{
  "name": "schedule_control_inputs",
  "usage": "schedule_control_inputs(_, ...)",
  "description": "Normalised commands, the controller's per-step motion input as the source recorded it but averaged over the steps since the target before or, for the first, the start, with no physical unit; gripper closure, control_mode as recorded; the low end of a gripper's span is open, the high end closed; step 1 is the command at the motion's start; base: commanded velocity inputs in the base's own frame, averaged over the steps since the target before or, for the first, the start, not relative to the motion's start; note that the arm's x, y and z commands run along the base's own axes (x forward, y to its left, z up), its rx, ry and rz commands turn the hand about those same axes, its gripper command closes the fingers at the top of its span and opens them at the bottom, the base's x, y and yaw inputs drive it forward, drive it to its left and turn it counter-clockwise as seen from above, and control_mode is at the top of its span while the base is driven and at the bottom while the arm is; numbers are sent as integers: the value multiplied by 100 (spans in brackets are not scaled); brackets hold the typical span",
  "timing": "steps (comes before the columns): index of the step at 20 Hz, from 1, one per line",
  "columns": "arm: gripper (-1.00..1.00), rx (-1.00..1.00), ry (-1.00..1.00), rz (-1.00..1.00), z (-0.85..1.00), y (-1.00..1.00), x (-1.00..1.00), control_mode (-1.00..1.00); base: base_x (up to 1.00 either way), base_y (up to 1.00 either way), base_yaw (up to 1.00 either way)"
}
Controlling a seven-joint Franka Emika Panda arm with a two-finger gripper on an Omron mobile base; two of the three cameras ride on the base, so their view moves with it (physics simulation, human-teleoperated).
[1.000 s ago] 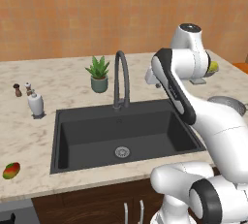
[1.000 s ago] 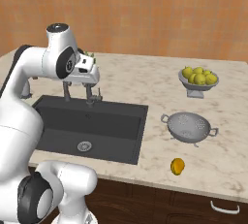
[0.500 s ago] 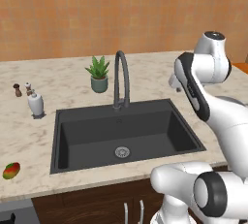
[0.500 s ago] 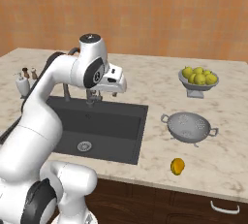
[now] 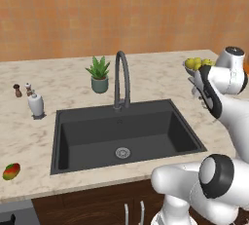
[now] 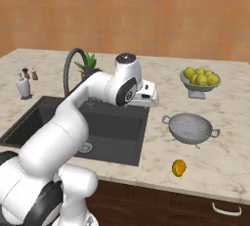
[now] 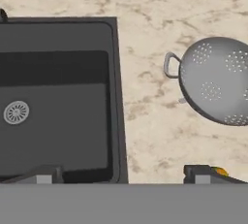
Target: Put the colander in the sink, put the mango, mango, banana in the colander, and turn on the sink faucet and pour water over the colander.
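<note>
Swinging from over the sink (image 6: 29, 122) toward the robot's right across the last second, the arm has carried its hand from above the basin to the desk (image 6: 161, 151) edge beside it, which reads as the approach to the colander (image 6: 191, 127), the first step of the task. Nothing has yet been moved. Nearest the base, a mango (image 6: 179, 168) lies on the front of the desk, right of the sink; a second, red-green mango (image 5: 11, 171) lies on the desk to the sink's left. The pincer (image 7: 123, 174) hangs over the sink's right rim, fingertips (image 7: 44, 174) set wide apart and holding nothing. Just beyond it the colander stands upright on the desk, apart from the sink, its near loop handle (image 7: 170, 65) turned toward the basin. The arm is bent high at the elbow, forearm reaching forward and the hand looking straight down. Farther back stand the footed bowl of yellow-green fruit (image 6: 199, 79), the sink faucet (image 5: 121, 78), a potted plant (image 5: 99, 73), a white soap bottle (image 5: 35, 104) and two small shakers (image 5: 22, 89). No banana can be made out.
</note>
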Motion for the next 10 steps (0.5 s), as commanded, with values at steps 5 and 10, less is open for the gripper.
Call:
schedule_control_inputs(5, -100, -10, 0, 0, -50, -92, 37, -100, 0, 0, 0)
schedule_control_inputs(10, -100, -7, 0, 0, -46, -69, 39, -100, 0, 0, 0)
